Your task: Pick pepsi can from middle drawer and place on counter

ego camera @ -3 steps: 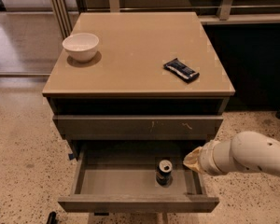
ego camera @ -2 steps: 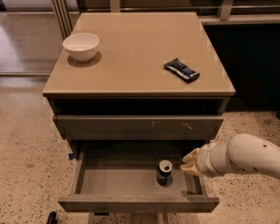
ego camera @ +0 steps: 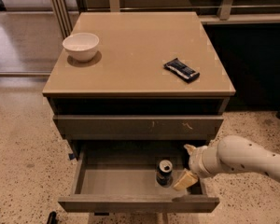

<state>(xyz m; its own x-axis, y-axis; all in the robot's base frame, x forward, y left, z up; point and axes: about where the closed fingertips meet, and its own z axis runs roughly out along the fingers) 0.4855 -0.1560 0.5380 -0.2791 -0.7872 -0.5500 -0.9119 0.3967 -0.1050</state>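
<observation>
The pepsi can (ego camera: 164,172) stands upright on the grey floor of the open middle drawer (ego camera: 116,181), right of centre, with its silver top showing. My gripper (ego camera: 186,165) is inside the drawer, just right of the can. Its pale fingers (ego camera: 185,180) are spread apart and hold nothing; the nearer one is almost at the can's side. The white arm (ego camera: 242,157) reaches in from the right. The tan counter (ego camera: 135,50) tops the cabinet above.
A white bowl (ego camera: 81,45) sits at the counter's back left. A flat dark snack-bar wrapper (ego camera: 182,70) lies at its right. A closed drawer front with pale scratches (ego camera: 138,125) is above the open drawer. Speckled floor surrounds the cabinet.
My gripper has moved a little left inside the drawer, closer to the can. The can, bowl and wrapper have not moved.
</observation>
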